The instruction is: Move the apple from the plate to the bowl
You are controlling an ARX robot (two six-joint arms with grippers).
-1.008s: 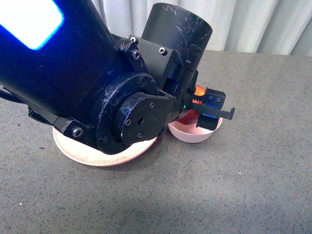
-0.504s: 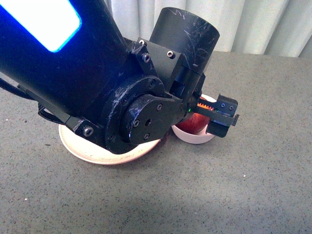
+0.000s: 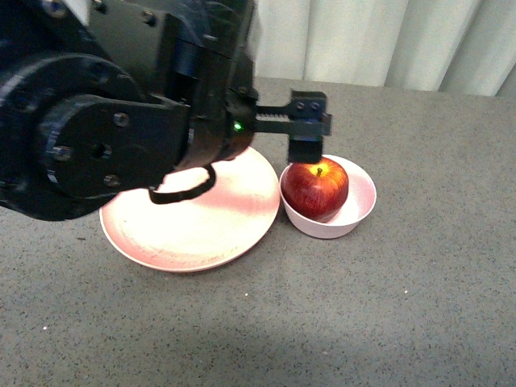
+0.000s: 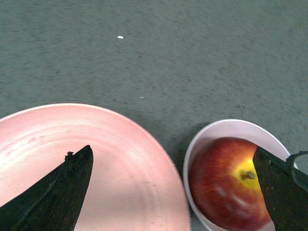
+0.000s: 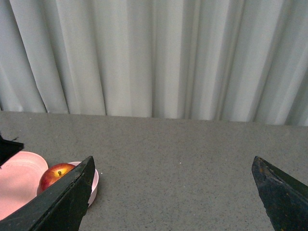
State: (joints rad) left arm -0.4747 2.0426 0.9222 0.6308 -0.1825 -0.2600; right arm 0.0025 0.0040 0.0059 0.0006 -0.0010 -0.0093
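The dark-red apple [image 3: 317, 187] sits stem-up inside the small pale pink bowl [image 3: 363, 203]. The wide salmon-pink plate [image 3: 193, 230] lies just left of the bowl, with nothing on it. My left gripper [image 4: 171, 159] is open and empty, raised above the gap between plate and bowl. One of its fingers [image 3: 306, 145] hangs just above the apple [image 4: 226, 185]; the other is over the plate [image 4: 120, 163]. The bowl's rim [image 4: 211, 131] shows in the left wrist view. My right gripper [image 5: 173, 168] is open and empty, far to the right of the apple [image 5: 57, 174].
The grey speckled tabletop [image 3: 403, 306] extends around the dishes. My left arm's dark body [image 3: 105, 121] fills the upper left of the front view and hides the plate's far left rim. A pale curtain [image 5: 154, 57] hangs behind the table.
My left arm has lifted and drawn back to the left, off the bowl. The apple, half hidden under the gripper before, now shows in full in the bowl.
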